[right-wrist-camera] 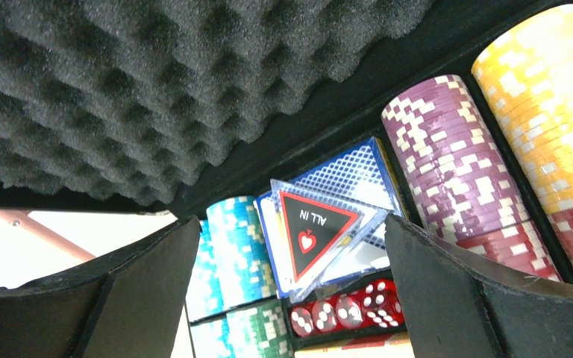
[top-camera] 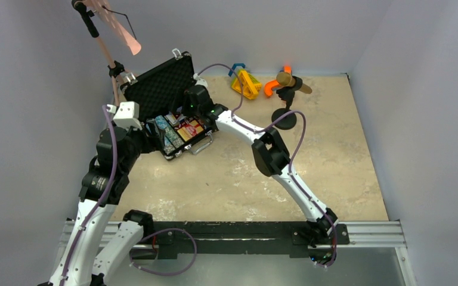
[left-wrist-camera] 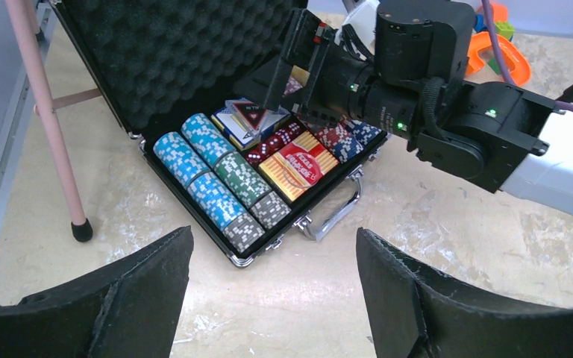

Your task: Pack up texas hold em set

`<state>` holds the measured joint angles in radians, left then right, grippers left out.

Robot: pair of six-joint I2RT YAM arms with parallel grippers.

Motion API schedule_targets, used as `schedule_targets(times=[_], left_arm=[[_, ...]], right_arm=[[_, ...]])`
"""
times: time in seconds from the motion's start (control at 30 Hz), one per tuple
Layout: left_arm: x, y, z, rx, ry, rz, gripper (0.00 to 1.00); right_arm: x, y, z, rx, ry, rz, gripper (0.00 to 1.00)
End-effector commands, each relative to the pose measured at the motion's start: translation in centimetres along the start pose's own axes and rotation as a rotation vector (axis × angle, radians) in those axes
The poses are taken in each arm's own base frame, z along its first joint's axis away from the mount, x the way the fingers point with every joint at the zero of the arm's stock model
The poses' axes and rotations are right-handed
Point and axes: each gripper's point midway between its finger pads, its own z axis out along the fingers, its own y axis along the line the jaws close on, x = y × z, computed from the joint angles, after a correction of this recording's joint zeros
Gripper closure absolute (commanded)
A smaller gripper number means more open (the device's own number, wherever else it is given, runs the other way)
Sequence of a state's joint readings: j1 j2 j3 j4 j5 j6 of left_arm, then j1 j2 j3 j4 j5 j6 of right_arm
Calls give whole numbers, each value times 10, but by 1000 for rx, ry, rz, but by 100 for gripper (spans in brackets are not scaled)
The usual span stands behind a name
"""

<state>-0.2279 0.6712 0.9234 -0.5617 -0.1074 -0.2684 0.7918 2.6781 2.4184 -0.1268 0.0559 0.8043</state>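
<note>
Open briefcase (top-camera: 161,89) on the table, right gripper (right-wrist-camera: 289,224) inside it, left gripper (left-wrist-camera: 272,233) outside.

We see the left gripper spread wide and empty, with the case's handle side just beyond its fingertips. The right gripper is also parted and pinches nothing, and the raised foam lid stands past its fingers. Chip stacks (right-wrist-camera: 459,164) lie to either side of this hand. Between its fingers a blue card deck (right-wrist-camera: 343,175) carries a tilted clear "ALL IN" marker (right-wrist-camera: 310,227). We cannot tell if the marker touches a finger. Red dice (right-wrist-camera: 343,307) sit nearer the wrist.

Left arm (top-camera: 87,229), right arm (top-camera: 299,189): white link shells, black joint housings; purple cables (top-camera: 112,156) alongside; green lights (left-wrist-camera: 398,124) on right wrist; left gripper (left-wrist-camera: 274,233) fingers (left-wrist-camera: 138,298) matte black wedges
</note>
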Motion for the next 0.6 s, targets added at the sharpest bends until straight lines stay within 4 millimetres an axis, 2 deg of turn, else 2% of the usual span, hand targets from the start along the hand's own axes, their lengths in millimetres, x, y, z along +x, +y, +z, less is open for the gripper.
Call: schedule_targets(times=[0.0,0.17,0.37,0.47,0.53,0.57], left_arm=[[-18,4,2,2,-69,2,16],[-26,18,5,-30,-93,-22,16],[-41,33,9,-69,-102,-11,16],[-54,50,11,-116,-124,-44,16],[-68,51,14,-111,-145,-53,16],[-74,51,17,-107,-153,-55,16]], right_arm=[[-60,68,-48,-138,-100,-80,1],[-81,90,-93,-184,-117,-158,2],[-94,113,-153,-259,-95,-277,3],[-97,126,-192,-316,-82,-328,3],[-101,132,-220,-347,-89,-368,2],[-110,139,-243,-369,-114,-384,2]])
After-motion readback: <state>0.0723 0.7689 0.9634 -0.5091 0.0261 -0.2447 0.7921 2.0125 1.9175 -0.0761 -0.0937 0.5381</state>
